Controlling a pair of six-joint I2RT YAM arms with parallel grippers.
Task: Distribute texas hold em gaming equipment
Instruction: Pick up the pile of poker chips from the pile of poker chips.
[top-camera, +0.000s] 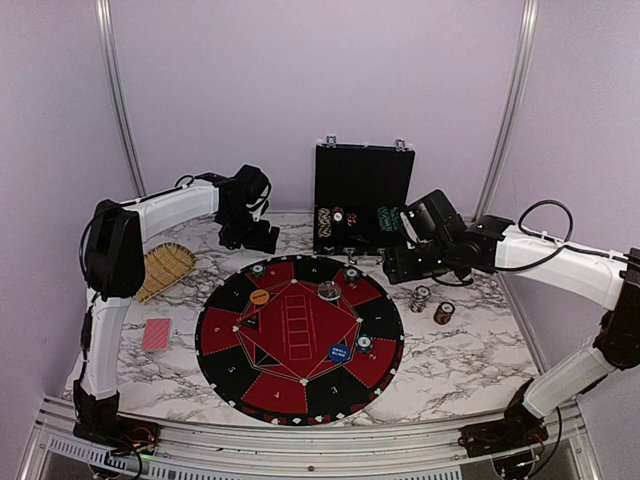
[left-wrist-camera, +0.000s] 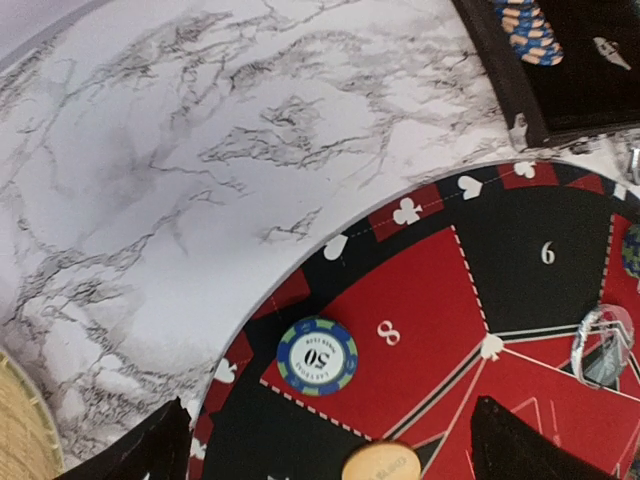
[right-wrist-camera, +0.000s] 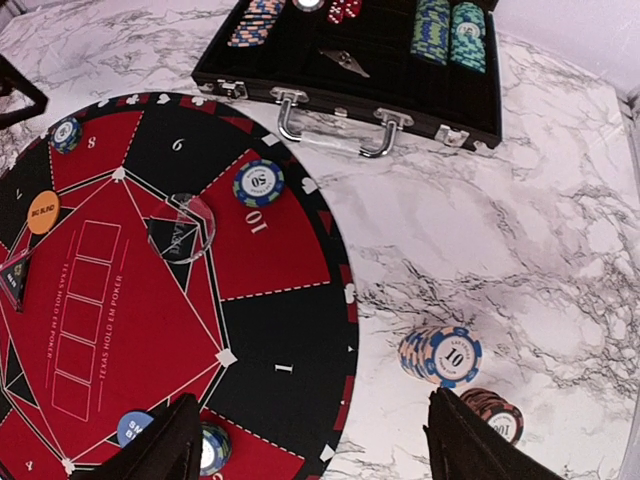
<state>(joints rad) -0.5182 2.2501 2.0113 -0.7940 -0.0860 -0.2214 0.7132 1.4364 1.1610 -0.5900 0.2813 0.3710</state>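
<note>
At eleven o'clock on the mat (left-wrist-camera: 420, 300), the left gripper (left-wrist-camera: 330, 445) gaped wide, empty, near a blue 50 chip (left-wrist-camera: 317, 355) (segment 8); a retreating finger might drag it astray.

Marble table (top-camera: 470, 350), mat (top-camera: 300, 345), case (top-camera: 362, 190), cards (top-camera: 157, 334), basket (top-camera: 165, 268)

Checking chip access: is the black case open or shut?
Open: the case has its lid standing upright, and chip stacks show inside.
</note>
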